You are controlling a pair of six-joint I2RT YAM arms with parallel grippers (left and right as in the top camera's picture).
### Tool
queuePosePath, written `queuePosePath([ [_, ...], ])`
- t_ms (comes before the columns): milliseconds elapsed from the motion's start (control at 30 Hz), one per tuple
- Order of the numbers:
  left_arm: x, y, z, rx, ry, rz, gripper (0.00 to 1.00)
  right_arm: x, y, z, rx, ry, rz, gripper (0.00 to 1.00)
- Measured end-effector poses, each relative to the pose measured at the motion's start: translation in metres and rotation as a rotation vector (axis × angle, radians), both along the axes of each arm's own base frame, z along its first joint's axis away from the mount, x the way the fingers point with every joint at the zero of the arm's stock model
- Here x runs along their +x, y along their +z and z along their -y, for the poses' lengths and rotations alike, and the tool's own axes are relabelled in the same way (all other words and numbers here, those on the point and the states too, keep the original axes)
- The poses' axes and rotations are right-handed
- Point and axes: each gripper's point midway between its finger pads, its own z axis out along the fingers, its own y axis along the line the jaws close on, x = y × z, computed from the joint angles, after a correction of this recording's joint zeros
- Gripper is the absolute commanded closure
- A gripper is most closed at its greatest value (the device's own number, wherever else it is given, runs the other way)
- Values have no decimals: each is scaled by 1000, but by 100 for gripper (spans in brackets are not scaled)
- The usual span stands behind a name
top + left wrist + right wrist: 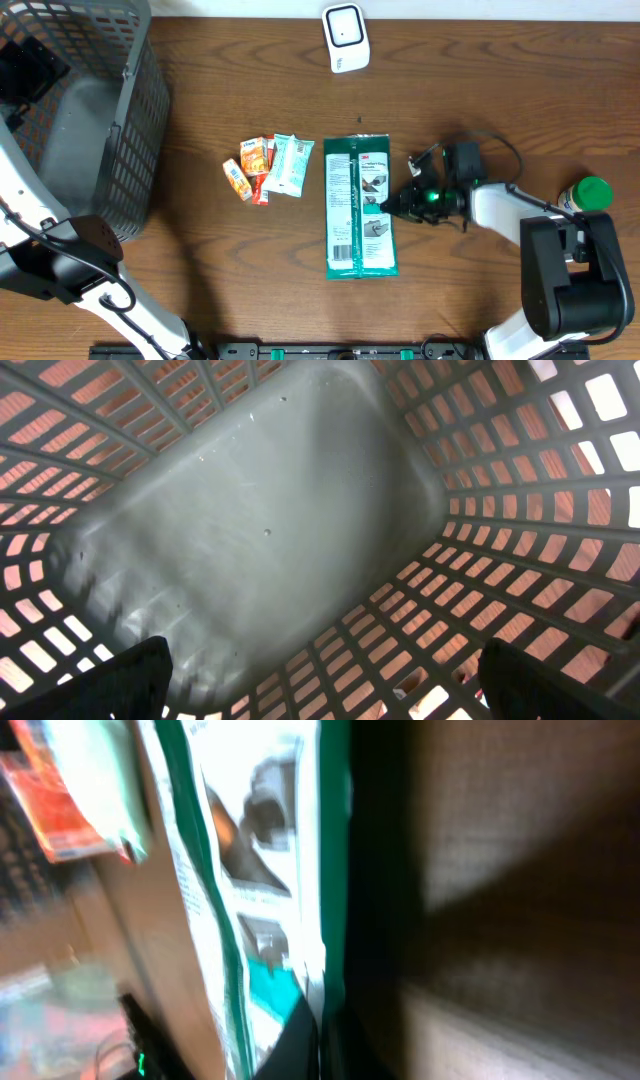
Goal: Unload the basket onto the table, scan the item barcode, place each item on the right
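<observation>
Your right claw (392, 203) is lying low over the wooden surface (500, 80) with its jaws pressed fully together. Its tip is touching the right edge of the green and white packet (360, 207). You cannot tell from these views whether the tip is pinching that edge or only resting against it.

The packet is lying flat near the middle of the surface, with its long side running away from you and its printed face up. In the right wrist view it is filling the left half of the frame, blurred, with a dark fingertip (300, 1040) at its lower edge.

The white scanner (346, 38) is standing at the far edge, well apart from the packet. A cluster of small snack packs (268, 167) is lying just beside the packet on its left. A green-capped bottle (588, 192) is standing on the far right, behind the right arm.

Your left claw (320, 690) is hanging inside the grey mesh basket (130, 150) at the far left. Its jaws are spread wide and holding nothing, with both dark fingertips showing above the basket's bare floor.
</observation>
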Motion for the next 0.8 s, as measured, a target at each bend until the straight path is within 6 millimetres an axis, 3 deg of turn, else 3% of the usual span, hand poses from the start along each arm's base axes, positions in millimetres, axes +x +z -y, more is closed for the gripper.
queuePosePath([
  [100,0,0,0,-1,0,0,2,-19,17,16,-136,128,-103,99],
  [200,0,0,0,-2,-1,1,2,-23,34,40,-302,243,-115,99],
  [433,0,0,0,-2,-1,1,2,10,51,61,-474,418,93,99],
  [600,0,0,0,-2,-1,1,2,7,50,59,-497,599,189,99],
  [800,0,0,0,-2,-1,1,2,-18,54,22,-394,859,279,99],
])
